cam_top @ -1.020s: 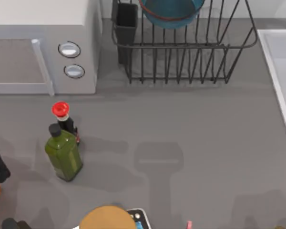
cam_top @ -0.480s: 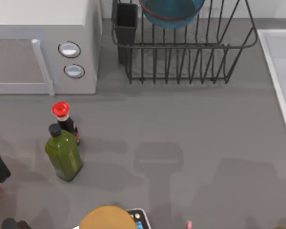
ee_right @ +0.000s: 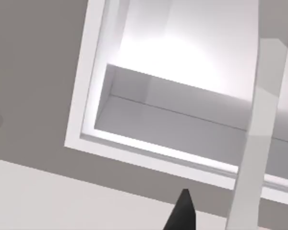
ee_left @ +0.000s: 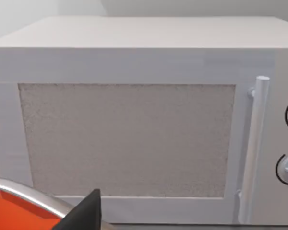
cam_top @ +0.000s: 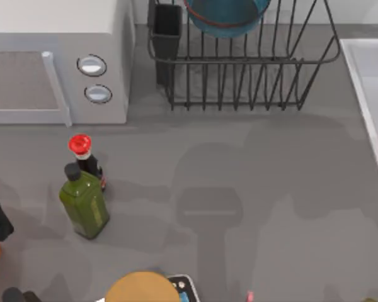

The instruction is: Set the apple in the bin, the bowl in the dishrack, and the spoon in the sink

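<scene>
The bowl (cam_top: 225,16) sits tilted among the bars of the dishrack (cam_top: 246,69) at the top centre of the top view, its opening out of frame. The sink (cam_top: 372,94) runs along the right edge, its long axis vertical in frame; the right wrist view looks into its basin (ee_right: 182,96). Neither arm's jaw state can be told.

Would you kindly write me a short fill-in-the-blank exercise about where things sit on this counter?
1. The teal bowl rests in the black ____.
2. The dark bottle beside the green bottle has a ____ cap.
3. The microwave shows ____ round knobs.
4. The sink lies at the table's ____ side.

Missing words: dishrack; red; two; right
</scene>
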### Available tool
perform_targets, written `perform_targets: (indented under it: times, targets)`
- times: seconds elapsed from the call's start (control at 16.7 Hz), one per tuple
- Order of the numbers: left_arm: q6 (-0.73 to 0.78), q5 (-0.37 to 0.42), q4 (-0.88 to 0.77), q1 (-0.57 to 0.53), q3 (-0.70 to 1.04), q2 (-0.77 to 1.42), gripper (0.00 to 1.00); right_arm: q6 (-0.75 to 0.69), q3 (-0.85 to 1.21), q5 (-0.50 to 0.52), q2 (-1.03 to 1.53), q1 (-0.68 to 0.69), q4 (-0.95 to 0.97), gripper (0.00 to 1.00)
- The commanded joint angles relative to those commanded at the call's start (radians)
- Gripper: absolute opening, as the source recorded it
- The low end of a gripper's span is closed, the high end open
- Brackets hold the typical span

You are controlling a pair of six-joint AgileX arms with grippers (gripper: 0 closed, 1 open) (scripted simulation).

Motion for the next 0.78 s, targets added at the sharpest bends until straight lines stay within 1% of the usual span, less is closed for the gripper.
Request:
perform_targets:
  times: [0.18, 0.36, 0.54, 0.78]
  targets:
    - [0.0, 0.0, 0.0, 0.0, 0.0, 0.0, 1.0, 0.039, 0.294, -0.016, 0.237, 0.059, -0.037, 0.0]
    - [0.0, 0.0, 0.0, 0.0, 0.0, 0.0, 1.0, 0.071, 0.5, -0.037, 0.424, 0.118, -0.038, 0.0]
    - [0.0, 0.0, 0.0, 0.0, 0.0, 0.0, 1.0, 0.093, 0.613, -0.052, 0.533, 0.162, -0.023, 0.0]
    - [0.0, 0.0, 0.0, 0.0, 0.0, 0.0, 1.0, 0.099, 0.638, -0.056, 0.556, 0.174, -0.016, 0.0]
